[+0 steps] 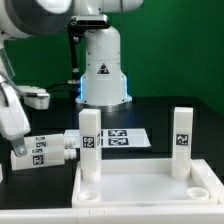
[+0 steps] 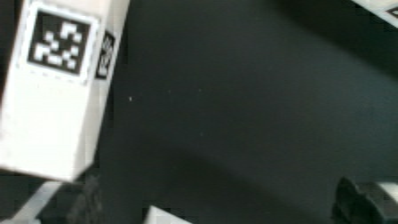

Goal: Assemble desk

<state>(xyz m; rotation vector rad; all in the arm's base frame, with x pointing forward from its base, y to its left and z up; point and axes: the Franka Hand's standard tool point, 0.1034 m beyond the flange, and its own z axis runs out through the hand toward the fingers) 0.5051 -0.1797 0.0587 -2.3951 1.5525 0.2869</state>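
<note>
The desk's white rimmed tabletop (image 1: 140,190) lies at the front. Two white tagged legs stand upright in its far corner sockets, one at the exterior view's left (image 1: 90,145) and one at its right (image 1: 182,140). More legs (image 1: 45,150) lie loose on the black table left of the tabletop. My gripper (image 1: 14,125) hangs above those loose legs at the far left. In the wrist view a lying leg (image 2: 63,90) shows its tag, off to one side of my gripper (image 2: 214,200). The dark fingers (image 2: 365,195) stand wide apart and open, with mostly black table between them.
The marker board (image 1: 120,138) lies flat behind the tabletop, between the two upright legs. The robot's white base (image 1: 103,65) stands at the back centre. A small white corner (image 2: 169,215) shows near the fingers in the wrist view.
</note>
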